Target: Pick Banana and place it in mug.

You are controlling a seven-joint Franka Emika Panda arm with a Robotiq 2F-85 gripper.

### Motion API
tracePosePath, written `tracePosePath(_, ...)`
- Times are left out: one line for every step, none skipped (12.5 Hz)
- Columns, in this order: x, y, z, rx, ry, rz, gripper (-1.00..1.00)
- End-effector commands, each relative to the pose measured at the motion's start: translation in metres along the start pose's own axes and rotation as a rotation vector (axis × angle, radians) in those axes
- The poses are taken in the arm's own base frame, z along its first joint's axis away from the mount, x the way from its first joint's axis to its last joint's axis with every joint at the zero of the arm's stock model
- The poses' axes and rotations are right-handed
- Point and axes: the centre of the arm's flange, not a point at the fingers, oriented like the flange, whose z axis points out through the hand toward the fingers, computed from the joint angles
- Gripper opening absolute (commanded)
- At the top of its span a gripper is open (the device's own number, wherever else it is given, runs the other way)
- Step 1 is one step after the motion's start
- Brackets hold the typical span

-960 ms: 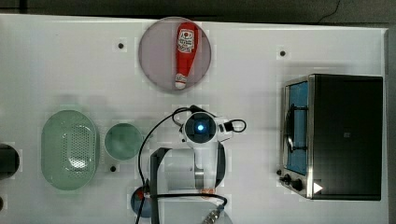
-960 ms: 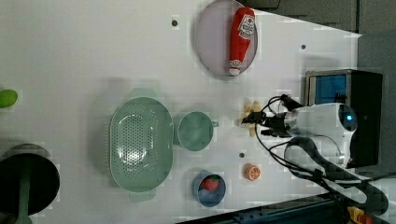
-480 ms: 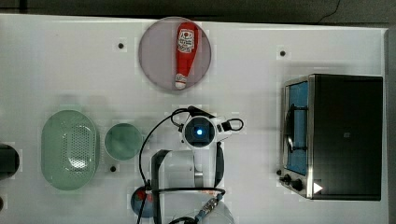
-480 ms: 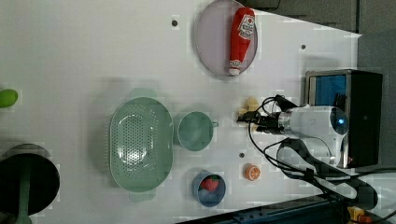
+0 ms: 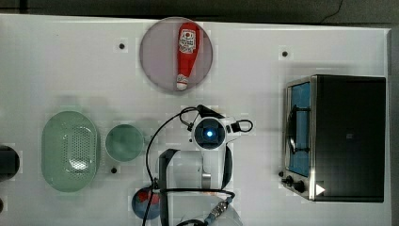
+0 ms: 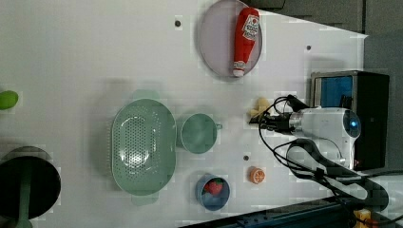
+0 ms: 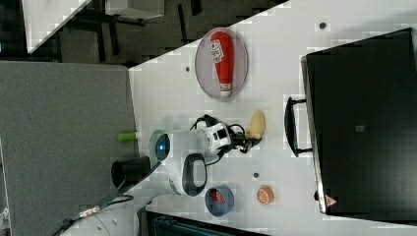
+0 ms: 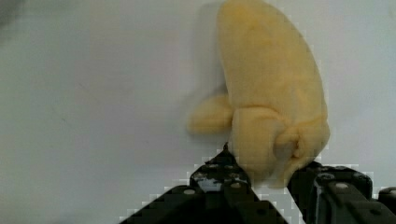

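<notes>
Tool pinched narrow on one end of banana lying on tabletop; fingertips visible in wrist view

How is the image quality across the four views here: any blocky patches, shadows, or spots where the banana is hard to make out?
Top view: blocky patches on the white table, soft shadow beside the mug. Left view: the banana is a small, pale, soft-edged blob; the gripper is dark against it. Right view: banana outline is clearer, a dark surround frames the table. Wrist view: the banana is close and slightly soft, with a faint shadow.
</notes>
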Motion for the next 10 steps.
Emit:
tracePosePath(0.007,-0.009,-0.017,0.014,0.028,-0.028,-0.34)
tracePosePath(0.012,-0.010,-0.033,0.027,0.052,-0.024,-0.34)
tracePosePath(0.017,-0.009,-0.054,0.039,0.075,-0.018,-0.34)
tracePosePath(0.020,-0.006,-0.080,0.042,0.082,-0.011,-0.34)
tracePosePath(0.021,-0.002,-0.108,0.039,0.076,-0.002,-0.34)
tracePosePath(0.021,0.002,-0.141,0.035,0.064,0.005,-0.34)
tracePosePath(0.019,0.006,-0.171,0.028,0.045,0.010,-0.34)
tracePosePath(0.015,0.010,-0.200,0.018,0.020,0.013,-0.34)
tracePosePath(0.010,0.010,-0.232,0.010,0.001,0.010,-0.34)
tracePosePath(0.005,0.010,-0.260,0.001,-0.016,0.011,-0.34)
